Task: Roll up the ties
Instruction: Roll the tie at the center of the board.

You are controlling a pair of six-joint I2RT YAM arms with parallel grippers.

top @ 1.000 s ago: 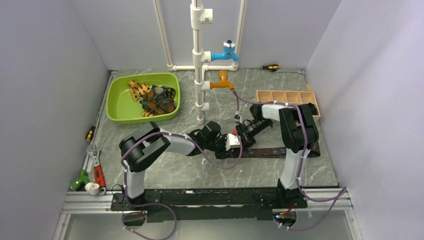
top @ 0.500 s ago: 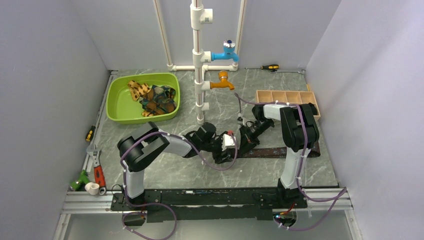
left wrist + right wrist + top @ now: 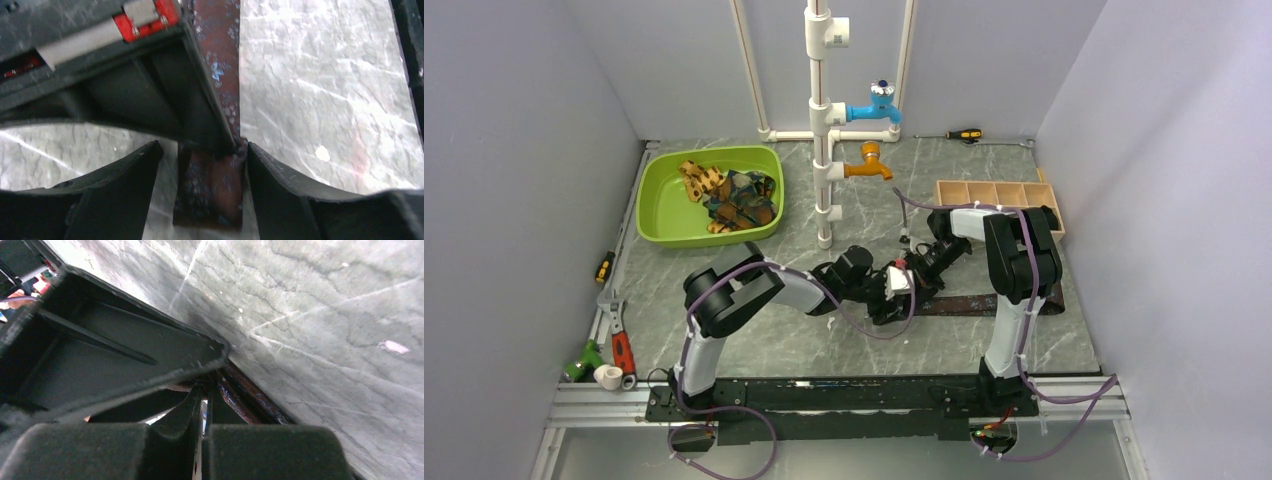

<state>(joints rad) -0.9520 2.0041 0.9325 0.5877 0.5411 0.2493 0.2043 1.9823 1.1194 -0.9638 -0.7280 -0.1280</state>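
My left gripper (image 3: 202, 150) stands wide open, straddling the end of the dark brown speckled fabric necktie (image 3: 212, 190), which lies flat on the grey marbled table (image 3: 325, 75) with bare stone either side. My right gripper (image 3: 205, 400) is pinched nearly closed at the tie's edge; I cannot tell whether it has hold.

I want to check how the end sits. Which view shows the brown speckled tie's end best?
Left wrist: the end of the tie is in plain view, lying between the open fingers of the left gripper. Top external shows only a dark strip, its end hidden under the left gripper. Right wrist shows a sliver of its edge.
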